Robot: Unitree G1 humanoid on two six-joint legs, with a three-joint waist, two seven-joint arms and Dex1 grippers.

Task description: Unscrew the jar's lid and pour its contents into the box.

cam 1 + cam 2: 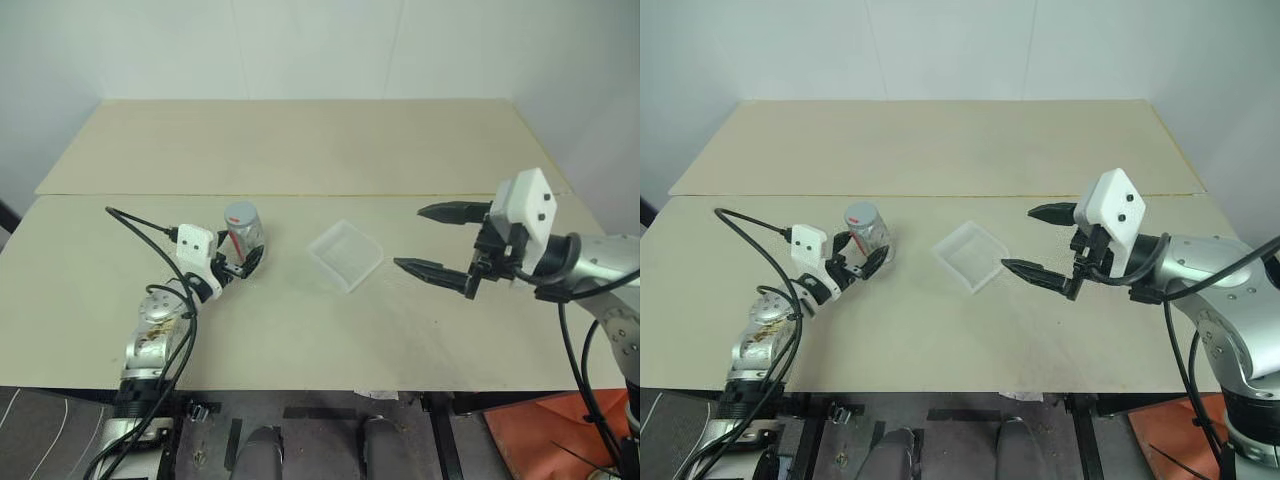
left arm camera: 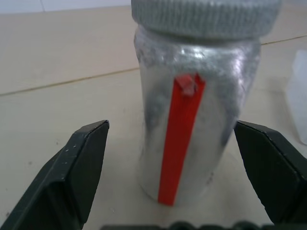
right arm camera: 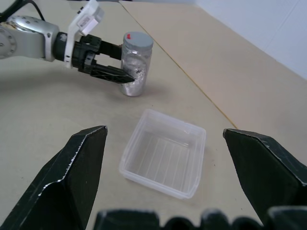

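Jar [image 1: 243, 232] stood upright on the tabletop [image 1: 300, 150], lid [image 3: 137, 39] on and apparently fully seated. No part of the task was done yet, by my reading.

My left fingers [image 2: 81, 163] were spread wide, one on each side of the jar body, with a gap on both sides; not touching it. In the left wrist view the red strip of the label faced me, roughly centred between the fingers.

My right fingers [image 1: 440, 268] were also wide and held nothing, hanging above the tabletop near the box [image 1: 346, 254].

Box sat empty, just beside the jar but not touching it. I could not make out the contents through the jar wall.

Left to do, as I judged it: close on the jar, unscrew the lid, tip the contents into the box.
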